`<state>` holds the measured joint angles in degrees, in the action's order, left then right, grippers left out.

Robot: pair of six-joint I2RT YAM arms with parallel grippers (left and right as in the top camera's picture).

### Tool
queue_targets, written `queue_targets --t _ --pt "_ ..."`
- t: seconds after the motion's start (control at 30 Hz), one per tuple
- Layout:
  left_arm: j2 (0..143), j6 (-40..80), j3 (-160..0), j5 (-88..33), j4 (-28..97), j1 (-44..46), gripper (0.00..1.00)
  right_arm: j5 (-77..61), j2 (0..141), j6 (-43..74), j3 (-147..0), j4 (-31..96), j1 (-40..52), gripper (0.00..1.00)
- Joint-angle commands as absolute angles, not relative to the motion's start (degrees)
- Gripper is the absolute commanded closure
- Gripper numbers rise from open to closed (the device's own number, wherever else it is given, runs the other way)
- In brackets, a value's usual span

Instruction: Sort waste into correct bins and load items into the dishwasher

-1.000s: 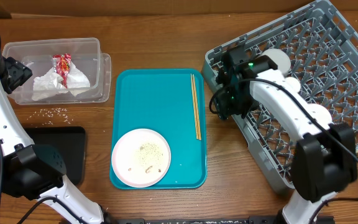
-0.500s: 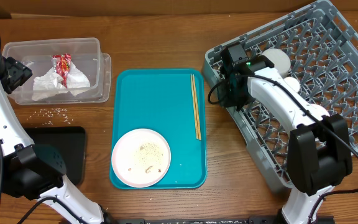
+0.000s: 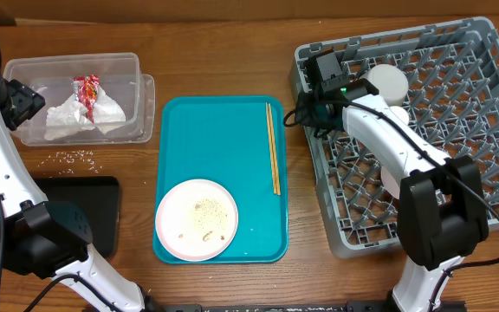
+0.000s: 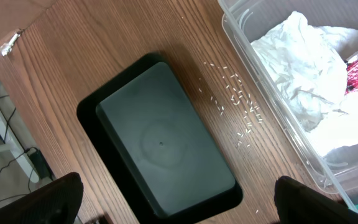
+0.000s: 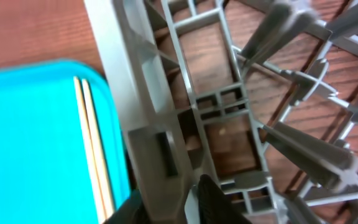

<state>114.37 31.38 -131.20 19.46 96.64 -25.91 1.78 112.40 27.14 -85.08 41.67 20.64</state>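
Note:
The grey dish rack (image 3: 423, 234) sits square at the right with a white cup (image 3: 387, 83) inside. My right gripper (image 3: 313, 111) is shut on its left wall (image 5: 143, 93), fingers either side (image 5: 166, 202). Wooden chopsticks (image 3: 273, 147) and a white plate (image 3: 197, 219) with crumbs lie on the teal tray (image 3: 223, 130); the chopsticks also show in the right wrist view (image 5: 92, 143). The clear tub (image 3: 76, 59) holds the napkin (image 3: 81, 117) and red wrapper (image 3: 87, 88). My left gripper (image 4: 182, 205) is open above the black tray (image 4: 160, 143). Rice grains (image 4: 238, 109) lie between tray and tub.
The black tray (image 3: 81, 212) lies at the front left. A second clear tub or lid edge (image 3: 148, 104) sticks out on the tub's right side. The teal tray's right edge lies close to the rack's left wall.
The dish rack has turned from a slanted pose to square with the table, held by my right gripper, which moved toward the back. The left arm has not moved.

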Motion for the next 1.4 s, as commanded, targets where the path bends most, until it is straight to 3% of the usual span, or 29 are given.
queue_targets --t 0.0,0.3,0.57,0.63,0.8,1.03,1.2,1.37 --pt "114.8 30.9 -130.7 19.4 96.7 -25.7 0.0 4.1 111.9 35.1 -86.4 40.7 21.2 0.74" --pt "114.8 30.9 -130.7 19.4 96.7 -25.7 0.0 9.4 111.9 35.0 -90.0 44.3 19.5 0.65" --pt "114.8 30.9 -130.7 19.4 96.7 -25.7 0.0 11.9 111.9 29.9 -102.1 54.4 16.5 0.61" --pt "114.8 30.9 -130.7 19.4 96.7 -25.7 0.0 9.6 111.9 25.6 -107.2 58.8 16.4 0.6" --pt "114.8 30.9 -130.7 19.4 96.7 -25.7 0.0 3.0 111.9 17.0 -118.4 69.3 16.7 0.46" --pt "114.8 30.9 -130.7 19.4 96.7 -25.7 0.0 -12.3 112.3 8.2 -119.6 75.0 19.8 0.45" --pt "114.8 30.9 -130.7 19.4 96.7 -25.7 0.0 -11.0 113.8 10.7 -118.0 74.2 26.1 0.44" --pt "114.8 30.9 -130.7 19.4 96.7 -25.7 0.0 -2.7 116.8 21.9 -116.2 71.0 31.1 0.27"
